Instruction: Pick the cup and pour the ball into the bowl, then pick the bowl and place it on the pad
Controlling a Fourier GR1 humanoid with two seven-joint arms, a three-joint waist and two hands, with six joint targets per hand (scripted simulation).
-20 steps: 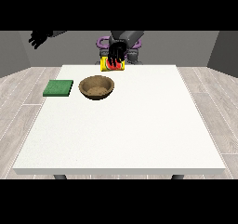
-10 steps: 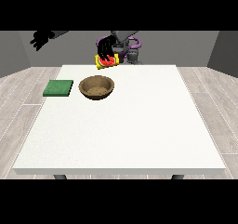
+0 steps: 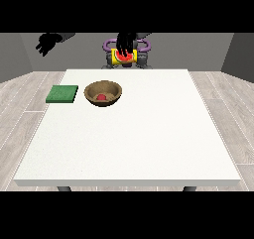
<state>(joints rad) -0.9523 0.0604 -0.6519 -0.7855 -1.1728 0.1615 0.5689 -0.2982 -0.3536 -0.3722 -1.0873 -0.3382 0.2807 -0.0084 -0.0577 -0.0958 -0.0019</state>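
A brown wooden bowl point(image 3: 103, 92) stands on the white table point(image 3: 134, 144) at the back left, with a small red ball point(image 3: 101, 97) inside it. Left of the bowl lies a flat green pad point(image 3: 62, 93). A yellow and red cup point(image 3: 118, 59) hangs above the table's far edge, in front of the robot's chest, behind and right of the bowl. The hand at the view's right point(image 3: 127, 43) is curled over the cup from above. The hand at the view's left point(image 3: 48, 42) is raised off the table beyond the far left corner, fingers spread, holding nothing.
The robot's torso with purple shoulder rings point(image 3: 145, 45) stands just behind the far table edge. Grey wooden floor surrounds the table, whose front and right parts are bare white.
The cup, tipped towards the bowl half a second ago, has swung back right and slightly up. The red ball now lies in the bowl. The hand at the view's left has barely moved.
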